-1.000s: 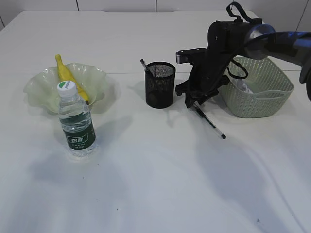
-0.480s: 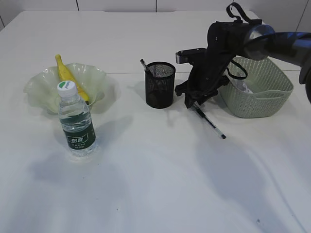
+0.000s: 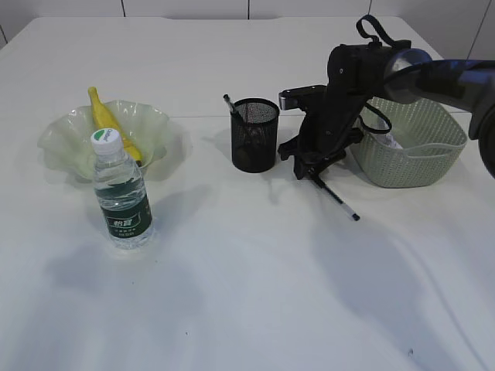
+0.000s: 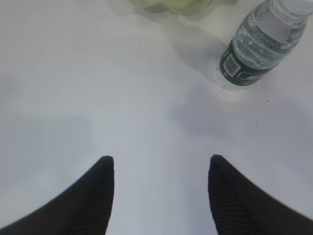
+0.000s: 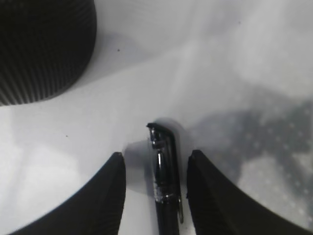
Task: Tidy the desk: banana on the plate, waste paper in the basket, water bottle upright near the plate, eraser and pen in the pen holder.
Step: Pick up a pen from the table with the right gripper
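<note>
Now the right gripper (image 5: 154,188) has dropped a little lower over the pen (image 3: 334,194), which lies on the desk (image 3: 255,270) beside the pen holder (image 3: 254,134), its jaws open on either side, not yet squeezing it.

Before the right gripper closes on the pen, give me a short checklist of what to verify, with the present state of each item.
1. Pen lies between the fingers of the right gripper: ok, wrist view shows a finger on each side.
2. Jaws already clamped on the pen: not ok, gaps show on both sides.
3. Pen lifted off the table: not ok, its far end rests on the surface.
4. Pen holder upright and close by: ok, just left of the gripper.
5. Room inside the holder: cannot tell, the mesh hides the contents; one pen already sticks out.
6. Left gripper out of the way: ok, open and empty near the water bottle.
</note>
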{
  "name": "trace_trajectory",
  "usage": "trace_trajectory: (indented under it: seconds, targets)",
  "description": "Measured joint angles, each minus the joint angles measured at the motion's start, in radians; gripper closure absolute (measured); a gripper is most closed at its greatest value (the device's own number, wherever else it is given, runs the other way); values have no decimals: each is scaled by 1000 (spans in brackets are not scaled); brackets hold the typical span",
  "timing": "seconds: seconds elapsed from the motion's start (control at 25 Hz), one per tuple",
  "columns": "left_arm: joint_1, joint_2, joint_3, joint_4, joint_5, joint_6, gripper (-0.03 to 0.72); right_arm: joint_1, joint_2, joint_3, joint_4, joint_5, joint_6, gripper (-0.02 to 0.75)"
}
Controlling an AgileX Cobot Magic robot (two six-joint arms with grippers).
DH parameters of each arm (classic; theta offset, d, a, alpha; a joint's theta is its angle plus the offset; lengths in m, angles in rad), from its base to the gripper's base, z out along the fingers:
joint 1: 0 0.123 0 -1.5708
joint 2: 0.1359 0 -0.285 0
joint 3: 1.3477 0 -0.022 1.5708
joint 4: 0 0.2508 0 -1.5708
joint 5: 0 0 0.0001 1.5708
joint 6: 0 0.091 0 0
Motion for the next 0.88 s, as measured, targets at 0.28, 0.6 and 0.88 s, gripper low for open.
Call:
trace_trajectory:
  seconds: [0.28,0.6,0.88]
  targets:
    - [0,0,0,0,0,0,263,0,2,-2,0,0,0,426]
    - [0,0,0,0,0,0,263,0,2,-2,0,0,0,630]
    - [0,0,0,0,0,0,263,0,2,-4,0,16,0,666]
